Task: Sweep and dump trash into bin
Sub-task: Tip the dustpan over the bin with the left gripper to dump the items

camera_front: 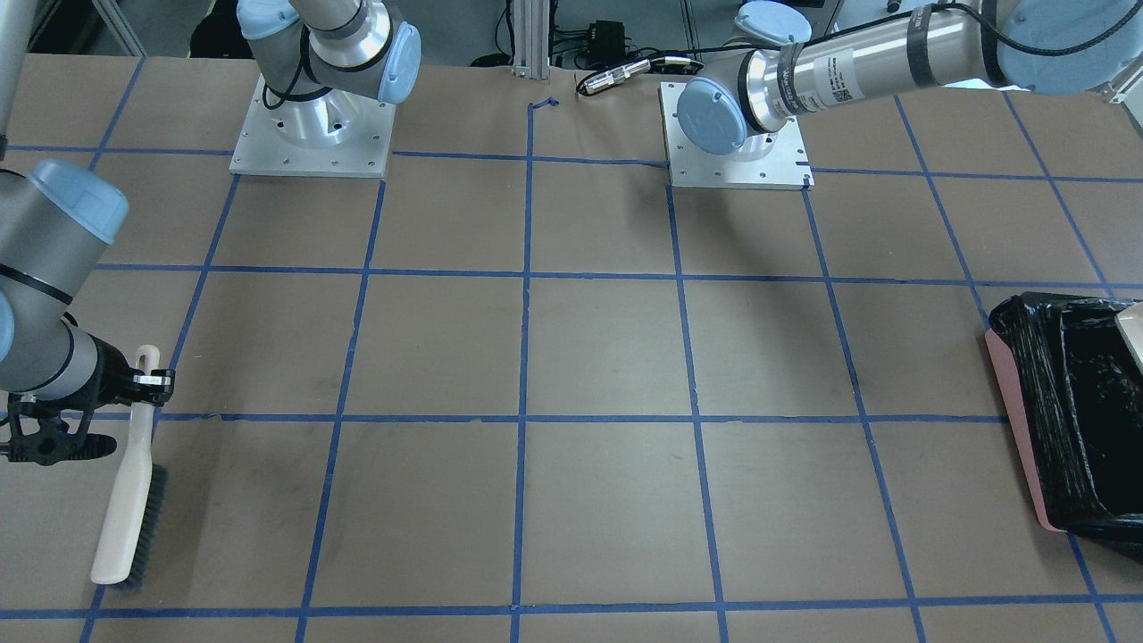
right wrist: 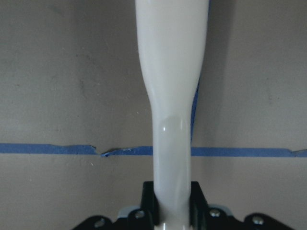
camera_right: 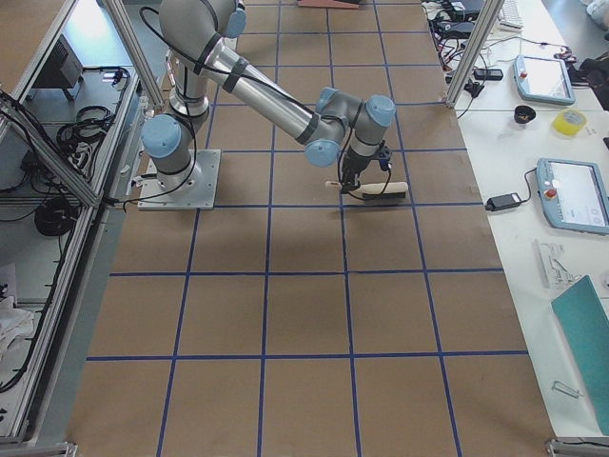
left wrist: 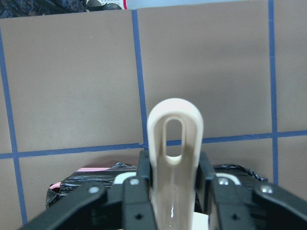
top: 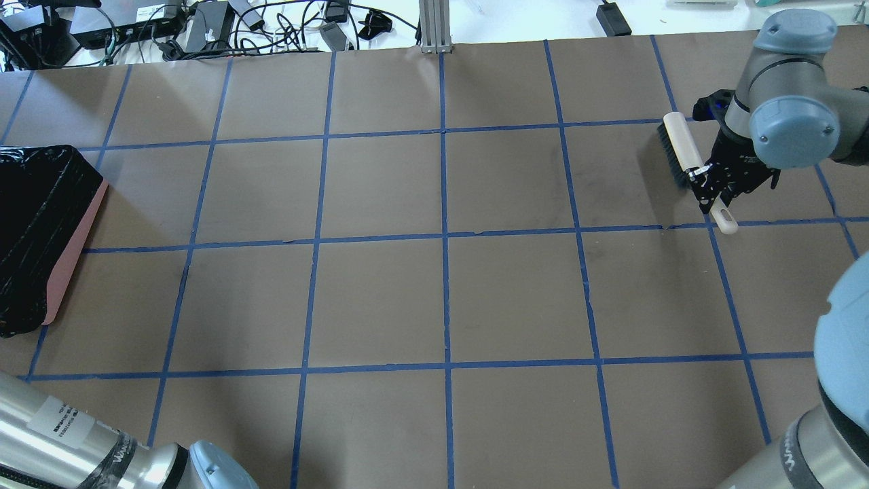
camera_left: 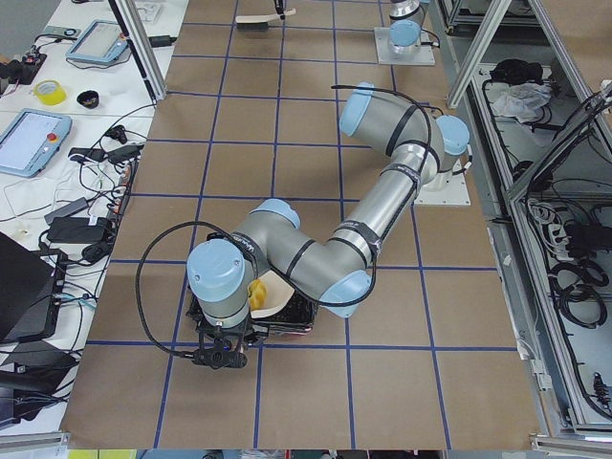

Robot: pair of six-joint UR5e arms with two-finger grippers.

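The bin [top: 71,255] sits at the left edge of the overhead view. It is a pink rectangular tub lined with a crinkled, glossy black bag [top: 34,217].

The step in hand looks like the dump. In the left wrist view the left fingers [left wrist: 144,167] are closed snugly on the looped handle of the beige dustpan [left wrist: 175,108], with the bag just below at the bottom of the frame. At the lower left of the exterior left view, a yellow bit that is probably trash [camera_left: 254,291] shows on the pan, over the bin. I cannot make out any other pieces.

To dump well, bring the pan's lip inside the rim before tilting, then tip steeply and slowly. The pan looks like smooth hard plastic, so rounded toy bits should slide off, though a spongy chunk might cling and need a steeper angle. The slick handle could twist in the grip, so avoid jerks. The bag is slack and may snag the lip.

At the upper right of the overhead view the right fingers [right wrist: 147,196] are clamped on the smooth, tapering handle of the brush [top: 681,146]. Its dark bristles [top: 669,156] are low at the brown papered worktop [top: 441,292], and I cannot tell whether they touch it. The brush is well apart from the bin and best left parked there.
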